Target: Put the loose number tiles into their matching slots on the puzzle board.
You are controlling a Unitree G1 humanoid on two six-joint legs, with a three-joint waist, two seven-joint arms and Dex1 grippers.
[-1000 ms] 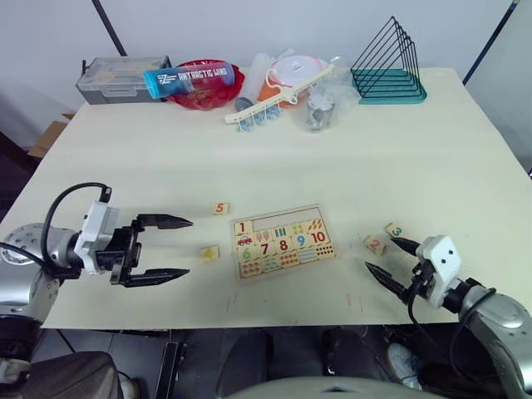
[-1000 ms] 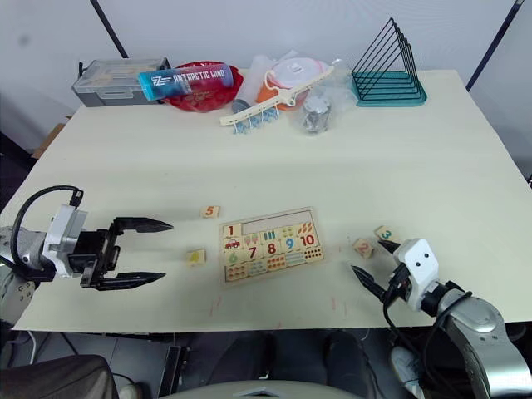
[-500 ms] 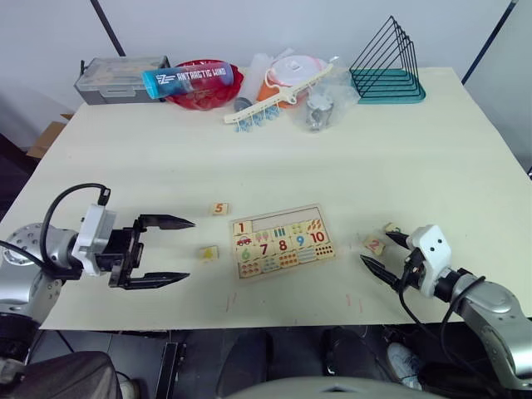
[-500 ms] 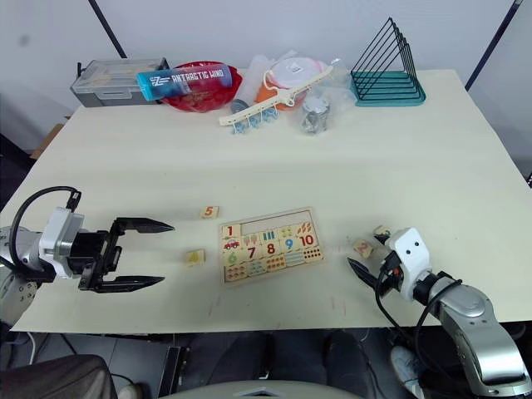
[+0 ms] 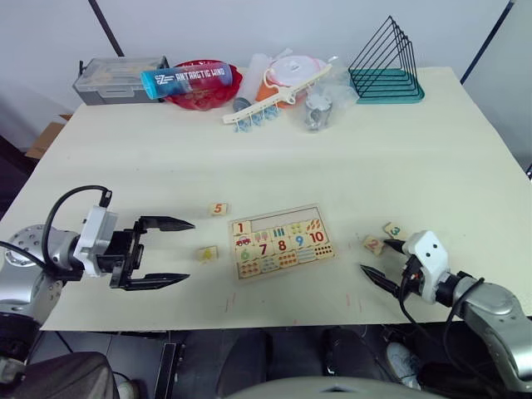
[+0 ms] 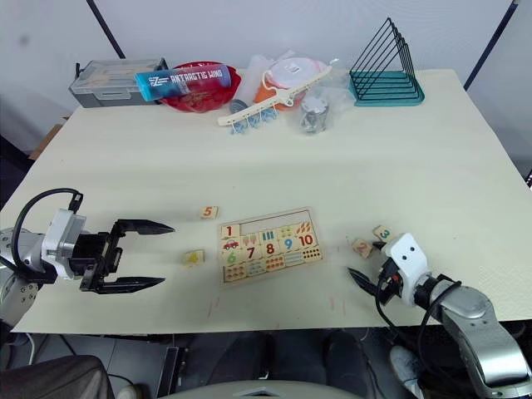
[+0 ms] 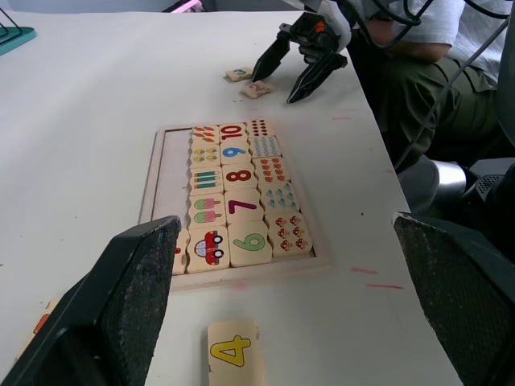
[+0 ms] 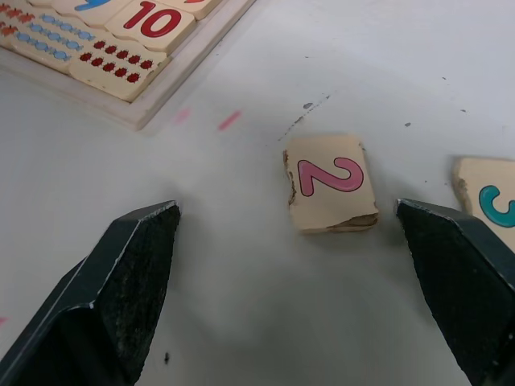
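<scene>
The board (image 5: 283, 241) lay flat near the front edge of the table (image 5: 349, 166). It was a thin rectangle of pale wood with a raised frame. Tile 1 (image 5: 241, 227) already sat in the first slot of its top row, and the other slots (image 5: 283, 220) of that row were bare.

The right gripper (image 5: 384, 259) was low over the table with its two black fingers wide apart. Tile 2 (image 8: 331, 192) lay flat between them but nearer the far finger, and neither finger touched it. I judge the gripper was placed so in order to close on this tile. The tile was a small square of light wood with a pink digit, and its lower edge looked chipped and rough. Tile 3 (image 8: 487, 202), with a teal digit, lay just beside it.

The left gripper (image 5: 162, 250) was also open and held nothing. It pointed toward tile 4 (image 7: 233, 353), which had a yellow digit and lay just left of the board. Tile 5 (image 5: 219, 209) lay farther back, apart from the board.
</scene>
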